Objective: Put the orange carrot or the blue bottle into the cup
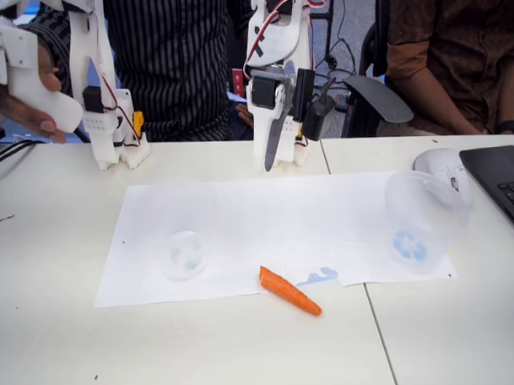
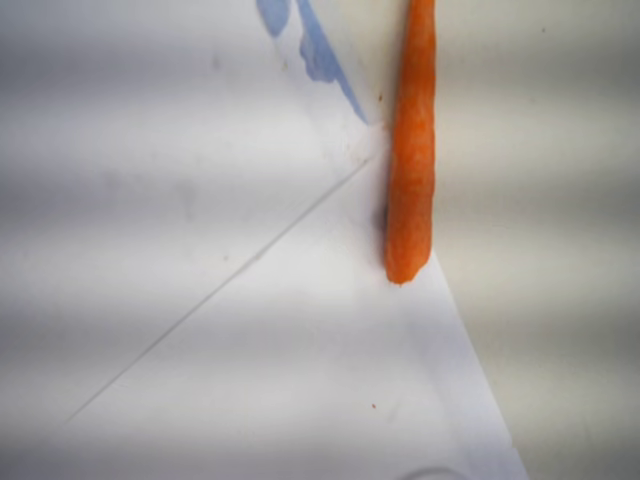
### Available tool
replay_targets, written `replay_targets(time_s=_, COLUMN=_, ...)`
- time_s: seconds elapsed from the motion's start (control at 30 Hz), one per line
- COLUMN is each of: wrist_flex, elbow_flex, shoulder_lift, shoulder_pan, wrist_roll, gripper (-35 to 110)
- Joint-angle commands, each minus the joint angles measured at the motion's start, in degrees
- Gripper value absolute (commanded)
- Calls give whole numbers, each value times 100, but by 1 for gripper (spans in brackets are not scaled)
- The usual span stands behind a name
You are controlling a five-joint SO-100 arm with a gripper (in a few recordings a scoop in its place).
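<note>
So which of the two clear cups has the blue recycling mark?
The cup at right in the fixed view, beside the laptop. The cup at left shows a pale teal blotch.

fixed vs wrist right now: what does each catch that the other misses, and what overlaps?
Fixed view alone: the clear frosted plastic cup with a pale teal blotch at its base on the white paper sheet's left part, a second clear cup with a blue recycling symbol at the sheet's right end, the white arm with its gripper hanging at the table's back, jaw state unclear, a laptop corner, and people behind.

Wrist view alone: a close look at the carrot's blunt end and a crease line across the paper.

Shared: the small tapered orange carrot lying at the white paper sheet edge, beside a blue smear.
</note>
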Motion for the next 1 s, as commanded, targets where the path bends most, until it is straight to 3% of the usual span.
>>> replay_targets(time_s=0.0, wrist_flex=580, elbow_flex=-1450, shoulder_lift=-466, shoulder_pan=-334, wrist_roll=668, gripper=19)
replay_targets(time_s=0.27, wrist_flex=888, elbow_flex=-2505, shoulder_lift=-1354, shoulder_pan=-615, wrist_roll=1099, gripper=21)
replay_targets(time_s=0.6, wrist_flex=888, elbow_flex=-2584, shoulder_lift=-1863, shoulder_pan=-606, wrist_roll=1072, gripper=43)
replay_targets(time_s=0.97, wrist_flex=545, elbow_flex=-2654, shoulder_lift=-2760, shoulder_pan=-62, wrist_roll=360, gripper=48)
